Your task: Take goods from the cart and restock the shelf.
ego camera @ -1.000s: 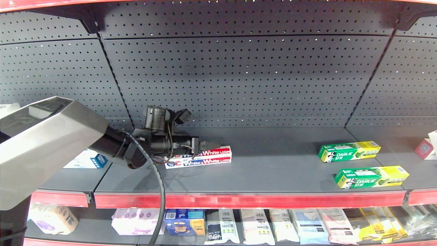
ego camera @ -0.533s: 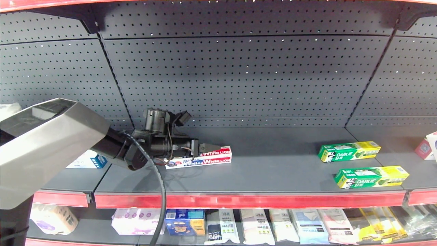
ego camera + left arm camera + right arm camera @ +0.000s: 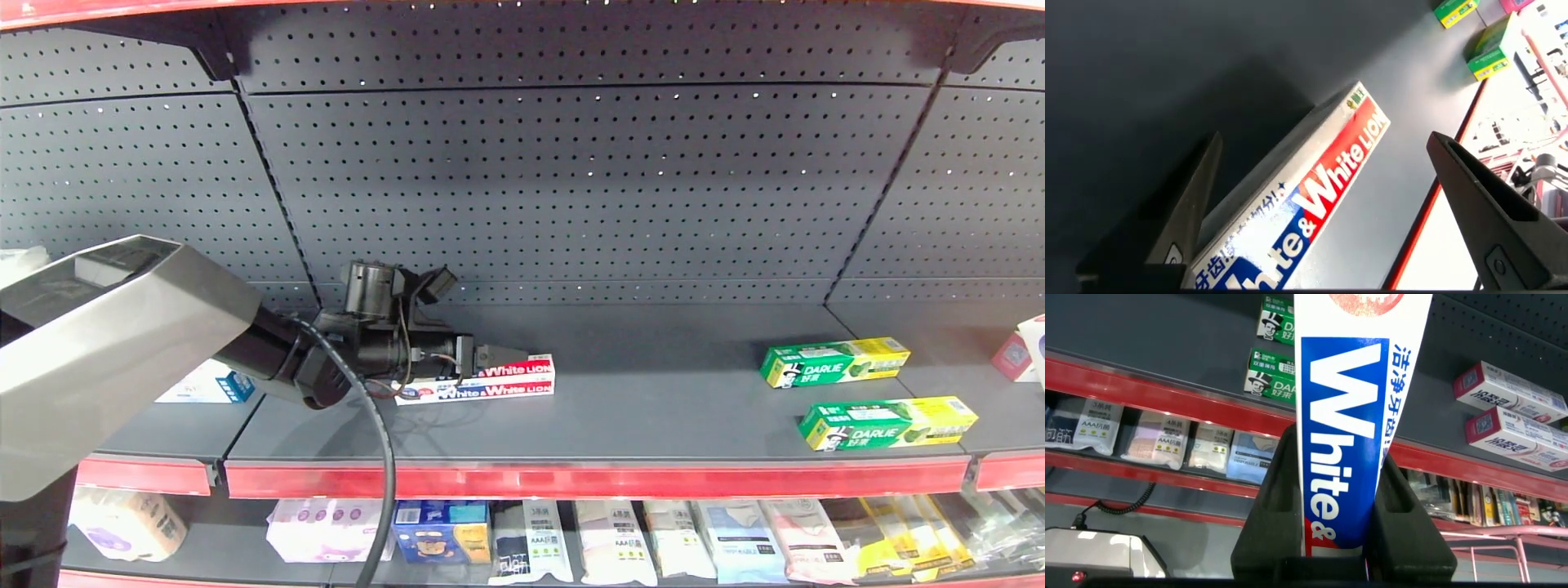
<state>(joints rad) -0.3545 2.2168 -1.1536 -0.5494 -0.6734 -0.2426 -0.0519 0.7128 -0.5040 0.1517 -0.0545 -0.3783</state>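
**While one box lies on the shelf, a second sits ready in the other arm**

Item 1, white toothpaste box [image 3: 490,382]: lies flat on the grey shelf [image 3: 653,408], lower left of centre in the head view, with its long side along the shelf front.

Item 2, left gripper [image 3: 514,358]: sits over the left part of item 1 with the jaws spread. In the left wrist view the fingers [image 3: 1194,211] stand on either side of the box with a gap on each side, gripping nothing.

Item 3, right gripper [image 3: 1339,469]: jaws pinch a second toothpaste box [image 3: 1343,384] of the same print, which runs up the middle of the right wrist view.

Item 4, green boxes [image 3: 833,362]: two, at the right of the head view on the same shelf, well apart from item 1.

Step in hand: item 1 looks placed, and the left arm appears to be at the let-go point.

Next move, as judged: shift the box toward the shelf front with the left gripper. Then lay the second toothpaste box on the bare stretch between item 1 and the green boxes.

Not made out: the left end of item 1 is hidden behind the left arm in the head view and cut off at the lower edge of the left wrist view. The far end of the second box runs off the upper edge. How near the right gripper is to the shelf cannot be told.
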